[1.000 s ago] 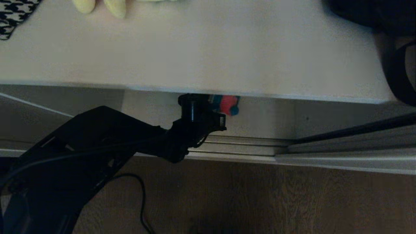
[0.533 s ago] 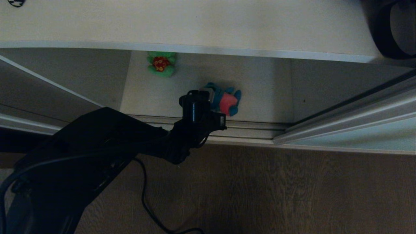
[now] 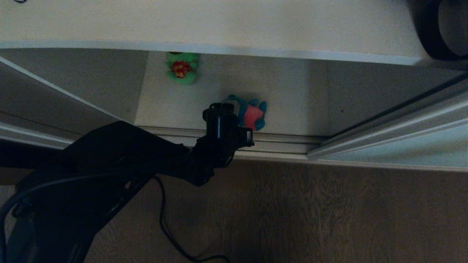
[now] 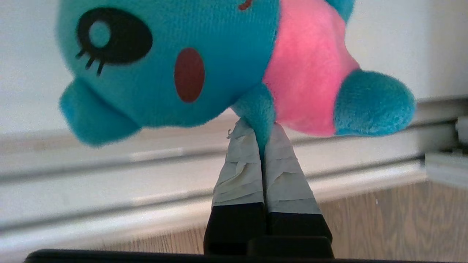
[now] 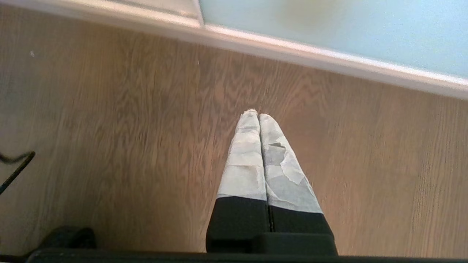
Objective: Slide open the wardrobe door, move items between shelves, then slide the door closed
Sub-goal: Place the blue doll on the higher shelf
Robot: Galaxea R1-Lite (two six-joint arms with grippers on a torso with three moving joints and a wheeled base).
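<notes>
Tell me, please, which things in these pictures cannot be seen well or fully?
- Blue plush toy: head view, near side hidden by the left arm's wrist; left wrist view, top cut by the edge.
- Green plush toy: head view, top hidden under the upper shelf.
- Dark round object: head view, cut by the corner, not identifiable.
- Sliding wardrobe door: both views show only a strip.

Left arm (image 3: 109, 160): matte black, bulky angular shell, narrowing toward wrist. Black cylindrical knob on top of wrist block, small pale square marking on its right side. Thin black cable (image 3: 164, 223) running along arm, looping down near it. Left hand (image 4: 262, 140): two slim tapered fingers (image 4: 239, 171), black at base, wrapped in creased pale grey tape toward tips. Right hand (image 5: 259, 116): same build, tape torn and peeling on one finger.
</notes>
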